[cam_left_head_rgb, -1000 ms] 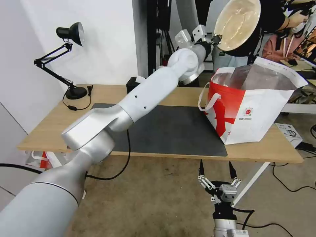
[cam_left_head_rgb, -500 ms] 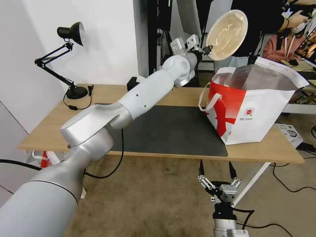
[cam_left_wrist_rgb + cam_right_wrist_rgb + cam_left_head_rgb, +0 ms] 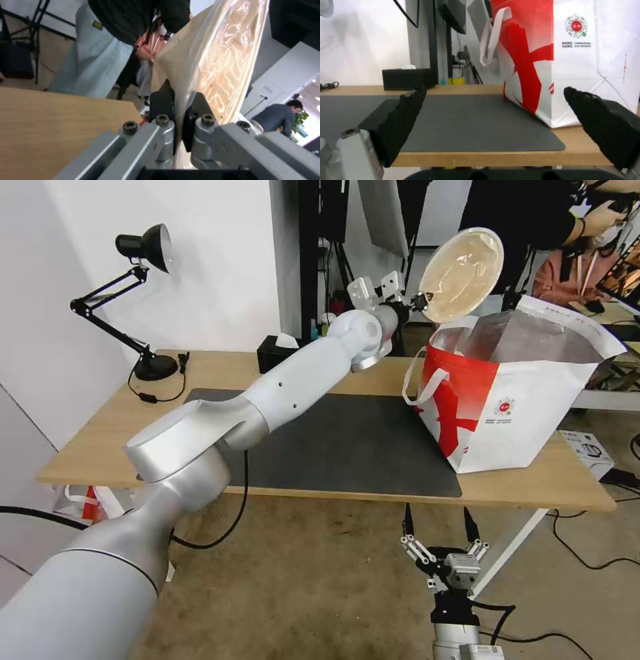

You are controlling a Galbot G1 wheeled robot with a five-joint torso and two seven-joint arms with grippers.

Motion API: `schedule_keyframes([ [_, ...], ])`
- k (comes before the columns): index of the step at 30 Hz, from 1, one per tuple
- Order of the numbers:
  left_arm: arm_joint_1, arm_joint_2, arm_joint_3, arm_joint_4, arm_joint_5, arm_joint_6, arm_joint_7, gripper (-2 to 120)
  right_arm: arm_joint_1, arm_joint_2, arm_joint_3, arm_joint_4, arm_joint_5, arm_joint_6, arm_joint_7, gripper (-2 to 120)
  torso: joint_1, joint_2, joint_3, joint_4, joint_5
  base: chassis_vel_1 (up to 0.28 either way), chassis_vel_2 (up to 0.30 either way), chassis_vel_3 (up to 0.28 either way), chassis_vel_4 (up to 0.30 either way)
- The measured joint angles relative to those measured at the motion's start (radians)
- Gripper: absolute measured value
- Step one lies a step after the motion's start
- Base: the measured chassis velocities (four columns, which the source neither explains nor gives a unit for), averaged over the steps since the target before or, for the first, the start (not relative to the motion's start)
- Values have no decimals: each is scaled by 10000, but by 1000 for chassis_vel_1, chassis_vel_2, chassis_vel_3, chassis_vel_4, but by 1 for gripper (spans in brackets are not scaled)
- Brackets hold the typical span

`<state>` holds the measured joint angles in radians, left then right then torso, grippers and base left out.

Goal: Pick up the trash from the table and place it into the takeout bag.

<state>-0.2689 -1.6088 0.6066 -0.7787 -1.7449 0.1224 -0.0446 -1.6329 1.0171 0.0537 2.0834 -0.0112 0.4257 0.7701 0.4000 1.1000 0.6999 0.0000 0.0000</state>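
Here the left gripper (image 3: 419,304) is clamped on the beige bowl (image 3: 461,273), apparently by its rim, tilted above the takeout bag (image 3: 527,400) on the table (image 3: 220,363). Tissue box (image 3: 273,352) and lamp (image 3: 137,300) stand behind. The right gripper (image 3: 440,540) hangs spread below the table edge.

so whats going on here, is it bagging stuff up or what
Yes. The left gripper is shut on the rim of the beige bowl, holding it tilted on edge in the air beside the open mouth of the takeout bag, which stands on the table with its base partly on the dark mat. The bowl is not in the bag yet. The right gripper hangs open below the table's front edge.
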Motion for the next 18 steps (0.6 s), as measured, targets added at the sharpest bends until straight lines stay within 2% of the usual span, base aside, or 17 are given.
schedule_keyframes([
  [6, 56, 5, 62, 3, -41, 87, 239, 1, 0, 0, 0, 0, 0, 0, 0, 100, 0, 0, 1, 1, 0, 0, 0, 0, 0],
  [10, 77, 6, 308, -128, -59, 294, 1026, 1, 0, 0, 0, 0, 0, 0, 0, 100, 0, 0, 0, 0, 0, 0, 0, 0, 0],
  [18, 141, 7, 486, 43, -38, 325, 1919, 1, 0, 0, 0, 0, 0, 0, 0, 100, 0, 0, 1, 0, 0, 0, 0, 0, 0],
])
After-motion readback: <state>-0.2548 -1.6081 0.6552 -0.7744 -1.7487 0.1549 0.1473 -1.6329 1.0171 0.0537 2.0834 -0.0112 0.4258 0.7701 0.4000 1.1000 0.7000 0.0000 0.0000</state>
